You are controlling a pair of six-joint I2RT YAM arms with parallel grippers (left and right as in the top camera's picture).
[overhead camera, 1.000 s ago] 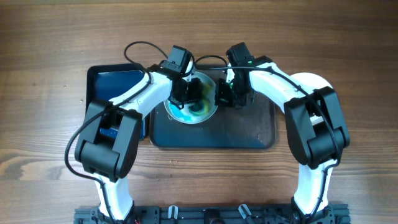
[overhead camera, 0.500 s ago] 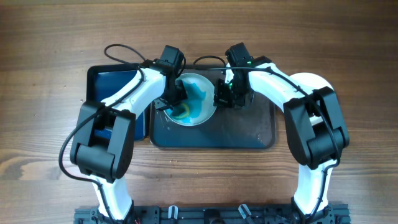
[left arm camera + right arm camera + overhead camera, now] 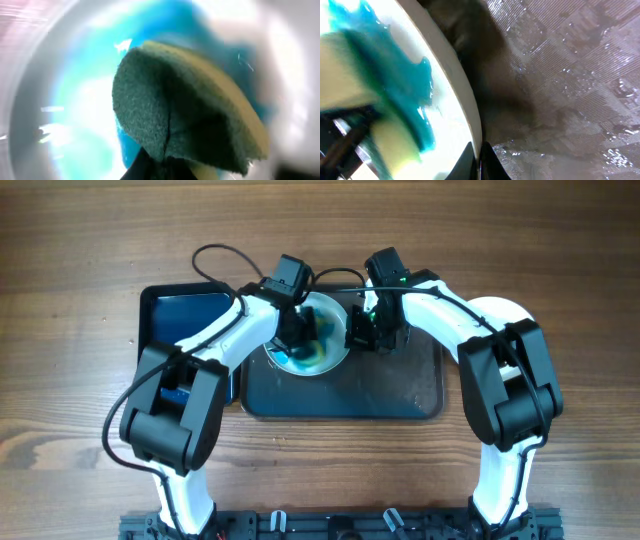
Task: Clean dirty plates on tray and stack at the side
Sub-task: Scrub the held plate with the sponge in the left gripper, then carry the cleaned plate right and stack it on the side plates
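Left gripper (image 3: 297, 337) is clamped down on a sponge (image 3: 170, 105), green scrubby side facing its wrist cam and a yellow layer behind it. The sponge is pressed right into the plate (image 3: 325, 363), sitting in a big smear of blue paint (image 3: 395, 80) that covers a good chunk of the white surface.

Right gripper (image 3: 357, 332) is on the other side of the same plate. Its two fingers are pinched on the rim, one tip inside the plate and one outside, as far as the wrist view shows.

The plate sits at the back left of the dark grey tray (image 3: 390, 395), and the tray surface beside it looks wet and shiny. I can spot one other plate from overhead, off to the right; the right arm covers part of it.

Just left of the big tray is a smaller black tray with a blue inside (image 3: 185, 315), partly under the left arm. Everything's on a wooden table (image 3: 80, 260).
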